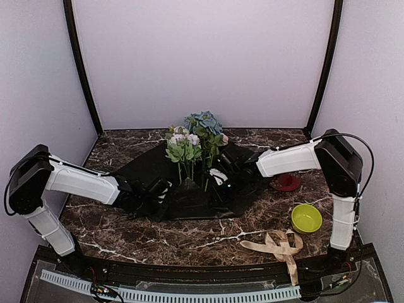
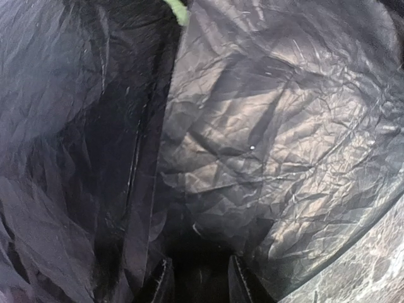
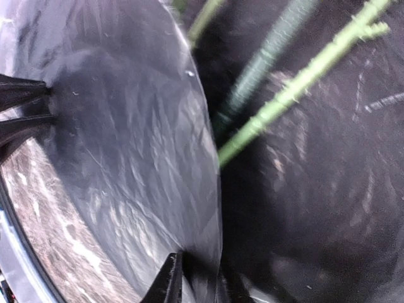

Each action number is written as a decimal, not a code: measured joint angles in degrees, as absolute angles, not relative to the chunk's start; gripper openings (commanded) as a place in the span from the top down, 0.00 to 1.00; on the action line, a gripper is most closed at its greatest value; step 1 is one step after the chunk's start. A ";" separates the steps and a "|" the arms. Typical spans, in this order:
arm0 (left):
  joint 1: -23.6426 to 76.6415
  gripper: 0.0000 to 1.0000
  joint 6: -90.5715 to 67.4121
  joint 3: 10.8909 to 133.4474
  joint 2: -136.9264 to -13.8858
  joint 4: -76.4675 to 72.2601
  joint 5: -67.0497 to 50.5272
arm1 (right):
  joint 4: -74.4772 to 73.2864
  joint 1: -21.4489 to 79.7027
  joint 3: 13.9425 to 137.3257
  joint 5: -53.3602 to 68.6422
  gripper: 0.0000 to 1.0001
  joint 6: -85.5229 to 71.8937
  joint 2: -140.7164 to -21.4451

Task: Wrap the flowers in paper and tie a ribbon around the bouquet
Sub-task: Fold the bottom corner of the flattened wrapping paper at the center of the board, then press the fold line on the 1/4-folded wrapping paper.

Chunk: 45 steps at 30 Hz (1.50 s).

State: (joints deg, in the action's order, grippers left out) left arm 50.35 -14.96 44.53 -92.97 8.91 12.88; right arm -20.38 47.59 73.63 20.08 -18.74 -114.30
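Note:
The flowers (image 1: 189, 148) lie on the black paper (image 1: 189, 203) at the table's middle, blooms towards the back wall. My left gripper (image 1: 158, 192) is at the sheet's left part. In the left wrist view its fingers (image 2: 161, 284) stand apart, open (image 2: 202, 278), with crumpled paper (image 2: 265, 126) in front of and between them. My right gripper (image 1: 218, 180) is on the right of the stems. The right wrist view shows it (image 3: 196, 287) slightly open around a raised flap of paper (image 3: 139, 139), with green stems (image 3: 284, 95) beside the flap. The ribbon (image 1: 278, 245) lies loose near the front right edge.
A lime green bowl (image 1: 306, 218) and a small red dish (image 1: 287, 183) sit on the right of the marbled table (image 1: 126, 237). Walls close off the back and both sides. Bare tabletop (image 2: 366, 265) shows past the paper's edge.

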 measured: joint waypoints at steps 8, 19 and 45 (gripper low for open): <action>49.98 0.70 -19.79 41.56 -91.44 6.09 10.39 | -27.05 48.07 74.37 12.10 0.72 -20.51 -109.97; 49.98 0.70 -21.26 39.46 -90.28 3.51 10.04 | -23.68 56.03 78.17 13.80 0.85 -20.64 -110.17; 49.65 0.71 -21.56 35.77 -86.24 3.09 8.45 | -30.28 53.12 57.30 1.10 0.88 -35.57 -98.10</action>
State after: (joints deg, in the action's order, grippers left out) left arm 49.65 -21.56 35.77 -86.24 3.09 8.45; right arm -30.28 53.12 57.30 1.10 -35.57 -98.10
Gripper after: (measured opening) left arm 0.292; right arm 0.115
